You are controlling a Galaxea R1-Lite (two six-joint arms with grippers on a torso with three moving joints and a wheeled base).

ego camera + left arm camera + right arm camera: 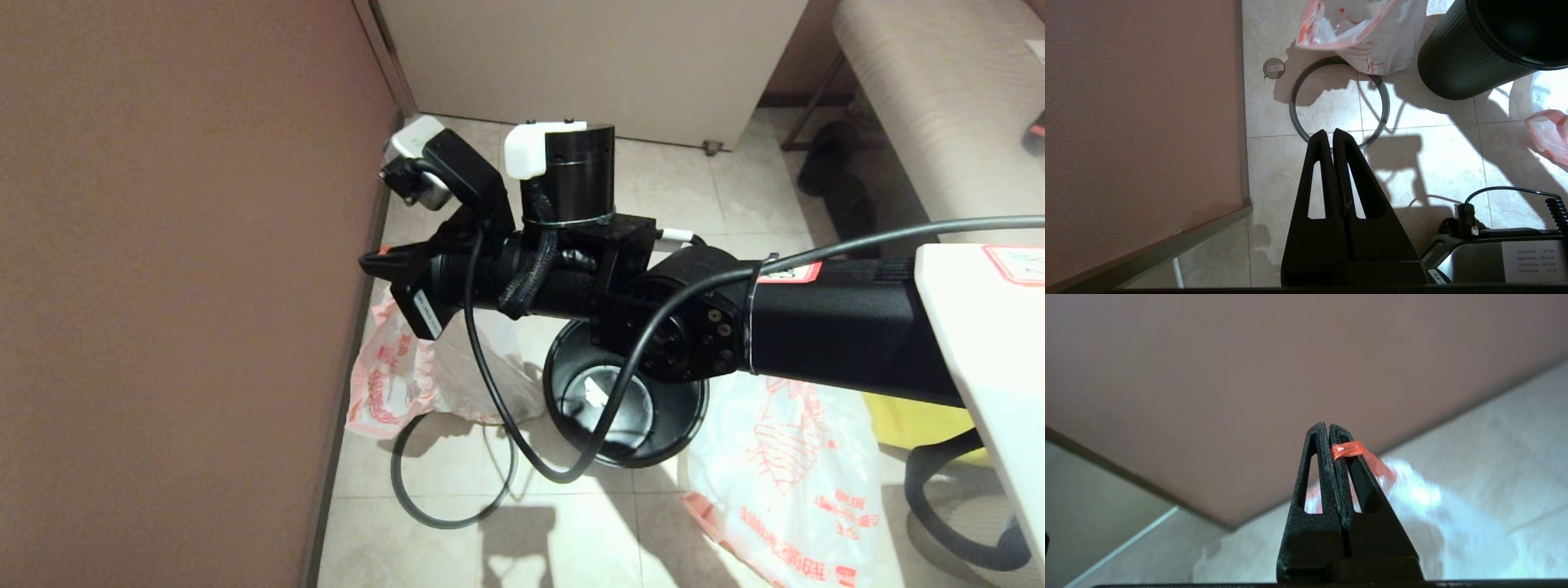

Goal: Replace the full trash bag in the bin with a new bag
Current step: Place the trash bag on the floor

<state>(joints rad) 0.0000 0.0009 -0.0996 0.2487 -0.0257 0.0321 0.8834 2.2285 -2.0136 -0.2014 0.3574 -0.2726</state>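
The black bin point(624, 408) point(1457, 61) stands on the tile floor with no bag in it. Its grey rim ring point(408, 490) point(1292, 107) lies flat on the floor beside it. My right gripper point(371, 263) point(1327, 426) reaches across to the wall. It is shut on the red-orange drawstring point(1347, 450) of the full trash bag point(392, 376) point(1372, 36) point(1421, 498), which hangs below it down to the floor. The new bag point(784, 474) point(1549, 134) lies flat on the bin's other side. My left gripper point(1329, 132) is shut and empty above the ring's near edge.
A brown wall panel point(180, 286) runs close along the left. A yellow fabric bag point(906, 425) sits to the right of the new bag. A cabinet point(588, 65) and a sofa point(939, 106) stand at the back. A small round disc point(1273, 67) lies by the wall.
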